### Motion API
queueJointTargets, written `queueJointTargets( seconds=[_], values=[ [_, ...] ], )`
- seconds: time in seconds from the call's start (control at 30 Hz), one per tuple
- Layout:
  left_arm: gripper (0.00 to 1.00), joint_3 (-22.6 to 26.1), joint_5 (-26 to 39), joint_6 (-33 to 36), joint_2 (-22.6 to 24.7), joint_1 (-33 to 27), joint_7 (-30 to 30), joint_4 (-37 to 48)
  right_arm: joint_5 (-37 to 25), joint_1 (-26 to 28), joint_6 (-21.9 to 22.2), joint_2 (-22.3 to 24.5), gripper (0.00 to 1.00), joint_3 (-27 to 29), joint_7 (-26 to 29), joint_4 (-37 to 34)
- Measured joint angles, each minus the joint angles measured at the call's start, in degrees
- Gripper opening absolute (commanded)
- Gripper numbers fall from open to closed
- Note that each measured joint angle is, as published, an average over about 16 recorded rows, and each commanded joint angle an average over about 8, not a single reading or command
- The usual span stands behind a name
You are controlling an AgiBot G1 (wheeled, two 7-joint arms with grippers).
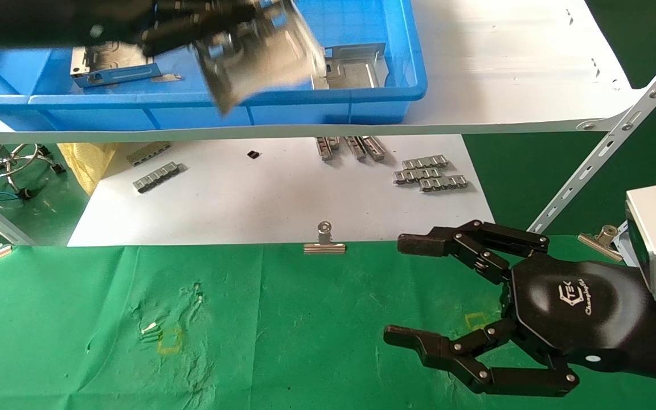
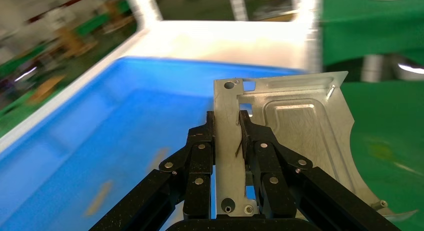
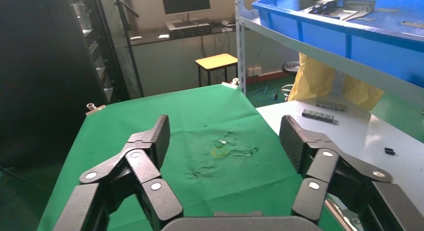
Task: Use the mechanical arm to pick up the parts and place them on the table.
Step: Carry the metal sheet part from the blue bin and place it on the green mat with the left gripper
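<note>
The left hand (image 2: 227,141) is gripping a silver part (image 1: 259,57) above the blue bin's (image 1: 282,105) front wall, seemingly tilted; the green surface (image 1: 248,341) is lying below and nearer the robot. The right hand (image 1: 447,296) is hovering spread near that surface's right edge.

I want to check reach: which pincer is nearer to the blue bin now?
Left. The left pincer is above the blue bin, holding a silver part. The right pincer hangs open over the green table, well apart.
</note>
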Motion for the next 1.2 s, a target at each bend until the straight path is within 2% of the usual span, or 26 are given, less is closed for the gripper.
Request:
queueJointTargets(
  seconds=[0.27, 0.43, 0.57, 0.77, 1.07, 1.1, 1.2],
  values=[
    [0.0, 3.8, -8.8, 5.0, -6.8, 7.0, 3.3, -15.4, 0.0, 0.0, 0.0, 0.0, 1.0, 0.0, 0.0, 0.0],
    [0.0, 9.2, -15.3, 4.8, -13.0, 13.0, 5.2, -27.0, 0.0, 0.0, 0.0, 0.0, 1.0, 0.0, 0.0, 0.0],
    [0.0, 14.3, -18.2, 4.3, -17.2, 17.5, 8.3, -32.4, 0.0, 0.0, 0.0, 0.0, 1.0, 0.0, 0.0, 0.0],
    [0.0, 20.7, -16.6, 3.0, -19.6, 21.5, 16.7, -29.6, 0.0, 0.0, 0.0, 0.0, 1.0, 0.0, 0.0, 0.0],
    [0.0, 24.8, -11.2, 0.9, -16.4, 24.1, 31.2, -14.4, 0.0, 0.0, 0.0, 0.0, 1.0, 0.0, 0.0, 0.0],
    [0.03, 25.0, -10.9, 0.7, -15.9, 24.2, 32.5, -12.9, 0.0, 0.0, 0.0, 0.0, 1.0, 0.0, 0.0, 0.0],
    [0.38, 25.2, -10.4, 0.2, -14.5, 24.5, 35.7, -8.7, 0.0, 0.0, 0.0, 0.0, 1.0, 0.0, 0.0, 0.0]
  ],
)
